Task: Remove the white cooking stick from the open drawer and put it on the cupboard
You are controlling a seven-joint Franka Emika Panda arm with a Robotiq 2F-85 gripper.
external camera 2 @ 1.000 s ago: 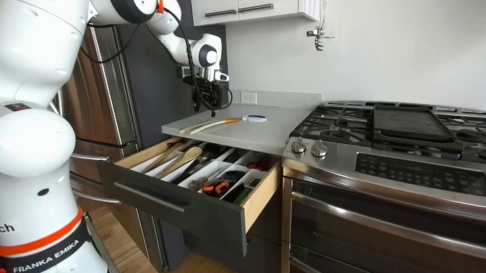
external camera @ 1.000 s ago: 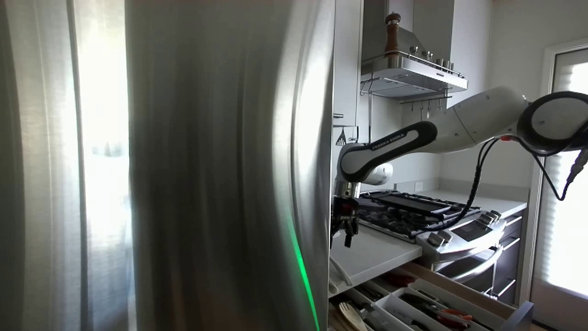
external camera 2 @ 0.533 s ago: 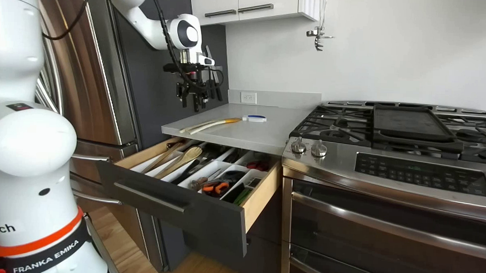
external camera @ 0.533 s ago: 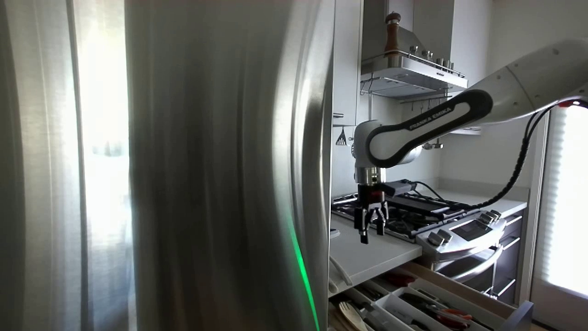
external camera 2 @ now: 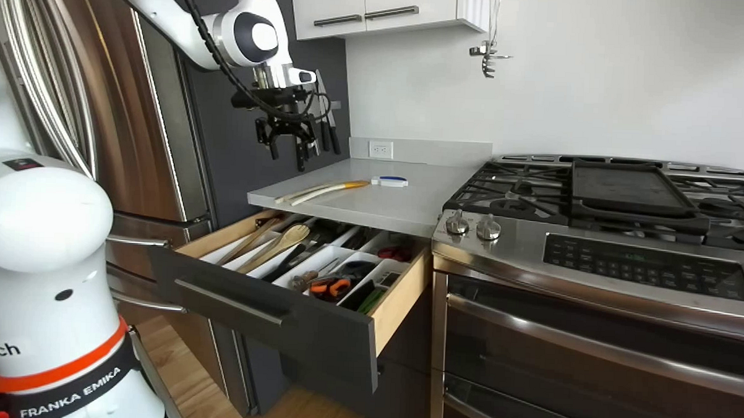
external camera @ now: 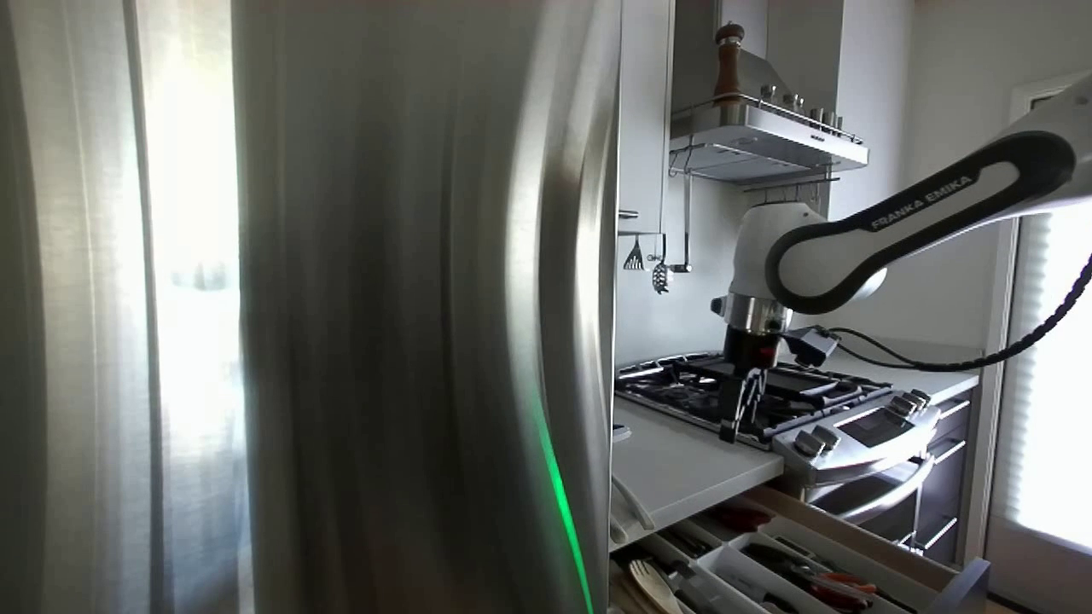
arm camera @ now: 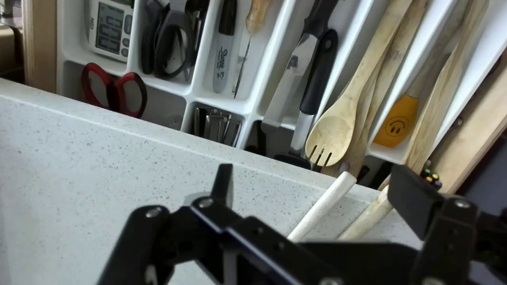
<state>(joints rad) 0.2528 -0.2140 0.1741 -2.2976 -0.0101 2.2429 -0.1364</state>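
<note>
the gripper (arm camera: 315,178) is black. the worktop (arm camera: 99,158) is pale grey, speckled with darker flecks. the stick (arm camera: 323,208) is white. the drawer front (external camera 2: 263,298) is charcoal, the tray (arm camera: 227,103) white. one pair of scissors (arm camera: 113,93) is red and black, the slotted spoon (arm camera: 336,122) tan, the spatula (arm camera: 396,124) orange with a ringed smiley face.

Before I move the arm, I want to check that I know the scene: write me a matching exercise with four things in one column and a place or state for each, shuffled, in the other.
Column 1
1. White stick
2. Timer
3. Griddle
4. End effector

Column 2
A. On the stove
B. Open, holding nothing
C. On the counter
D. In the drawer

Right pairs: 1-C, 2-D, 3-A, 4-B.
</note>
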